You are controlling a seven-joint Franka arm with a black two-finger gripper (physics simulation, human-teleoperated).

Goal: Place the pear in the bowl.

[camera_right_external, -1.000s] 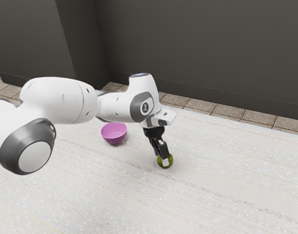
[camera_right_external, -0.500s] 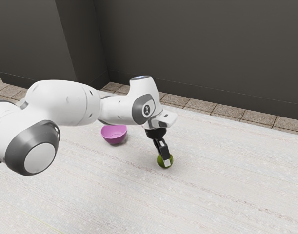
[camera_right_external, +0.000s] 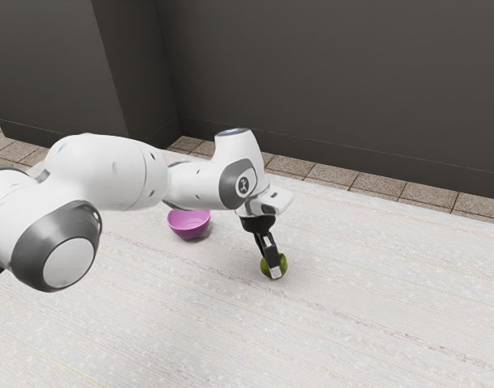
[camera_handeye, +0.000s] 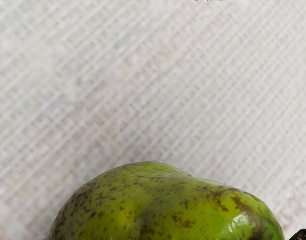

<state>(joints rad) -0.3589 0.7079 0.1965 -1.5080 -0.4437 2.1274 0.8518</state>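
In the exterior view my gripper (camera_right_external: 270,257) is low over the table, pointing down at the green pear (camera_right_external: 283,265) and hiding its middle. The far side of the pear is hidden, so a grip on it cannot be made out. Seen from the wrist, the speckled green pear (camera_handeye: 168,207) lies on its side just under my hand, its dark stem at one end. A pink-purple bowl (camera_right_external: 189,225) stands upright on the table, apart from the pear, toward the exterior view's left.
The pale, streaked table (camera_right_external: 360,299) extends around the pear and bowl. Beyond its far edge come brown tiles (camera_right_external: 376,183) and a dark wall (camera_right_external: 335,81). My arm's upper links stretch across the exterior view's left, above and in front of the bowl's surroundings.
My hand has sunk slightly and tilted a little at the pear, with the arm's links shifting too. Both the pear and the bowl remain where they were.
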